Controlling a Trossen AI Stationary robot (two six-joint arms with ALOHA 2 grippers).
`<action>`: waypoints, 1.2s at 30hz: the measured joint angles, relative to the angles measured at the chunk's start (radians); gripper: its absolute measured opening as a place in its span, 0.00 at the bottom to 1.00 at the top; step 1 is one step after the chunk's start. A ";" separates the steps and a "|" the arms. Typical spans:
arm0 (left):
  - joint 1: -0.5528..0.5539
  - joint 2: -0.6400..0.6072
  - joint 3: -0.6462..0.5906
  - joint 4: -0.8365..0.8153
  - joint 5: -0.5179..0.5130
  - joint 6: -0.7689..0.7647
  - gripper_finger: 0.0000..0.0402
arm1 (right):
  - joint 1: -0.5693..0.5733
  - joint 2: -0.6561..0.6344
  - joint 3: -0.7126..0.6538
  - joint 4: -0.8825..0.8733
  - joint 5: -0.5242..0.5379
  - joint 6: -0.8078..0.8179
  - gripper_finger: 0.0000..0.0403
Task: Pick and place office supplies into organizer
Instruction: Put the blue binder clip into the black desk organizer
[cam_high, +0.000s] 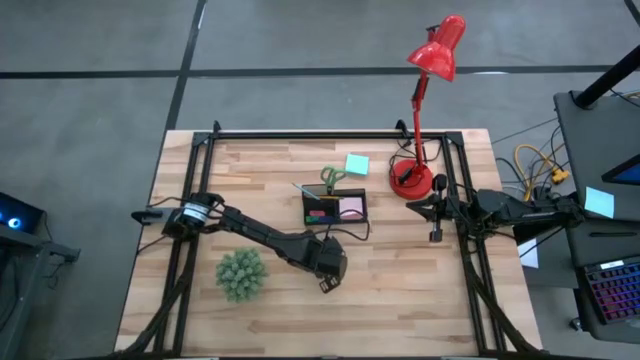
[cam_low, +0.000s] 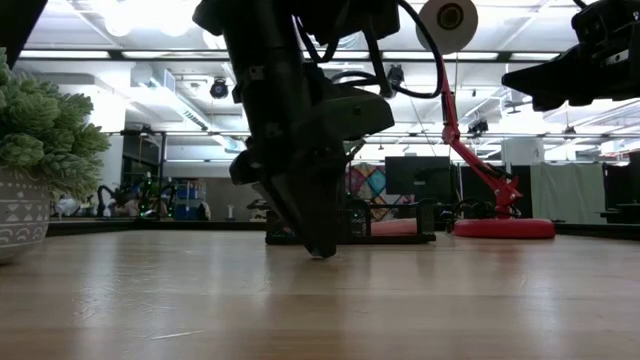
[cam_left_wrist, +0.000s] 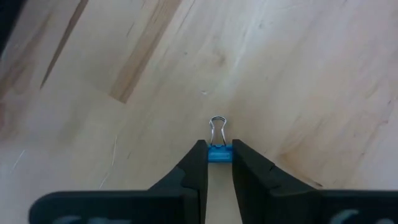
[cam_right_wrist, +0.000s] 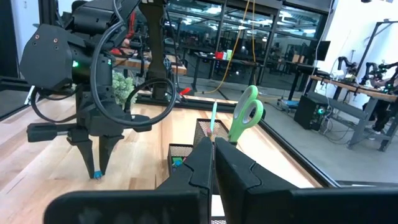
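- Clearly, the left gripper (cam_left_wrist: 219, 163) is down at the table (cam_high: 420, 290), its fingers narrowed onto a small blue binder clip (cam_left_wrist: 219, 153), pinching the clip's body so the wire handle sticks out ahead, a hold that looks meant for lifting.
- The clip sits squarely between the fingertips, touching both, resting on bare wood on the near side of the organizer (cam_high: 335, 208).
- The organizer stands mid-table, already holding green-handled scissors (cam_right_wrist: 245, 115), a thin teal pen (cam_right_wrist: 212, 118) and a pink sticky-note pad (cam_high: 351, 208); a teal sticky-note pad (cam_high: 357, 164) lies on the wood beyond it.
- The right gripper (cam_right_wrist: 212, 155) waits fully closed and empty at the table's right edge near the red lamp (cam_high: 425, 120).
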 joint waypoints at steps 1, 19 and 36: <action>0.000 0.000 0.000 0.000 0.000 0.000 0.09 | 0.000 0.000 0.000 0.000 0.000 0.000 0.02; 0.001 -0.007 0.038 -0.004 0.000 0.073 0.09 | 0.000 0.000 0.000 0.000 0.000 -0.007 0.02; 0.003 -0.100 0.032 -0.036 -0.141 0.213 0.09 | 0.000 0.000 0.000 0.000 0.000 -0.008 0.02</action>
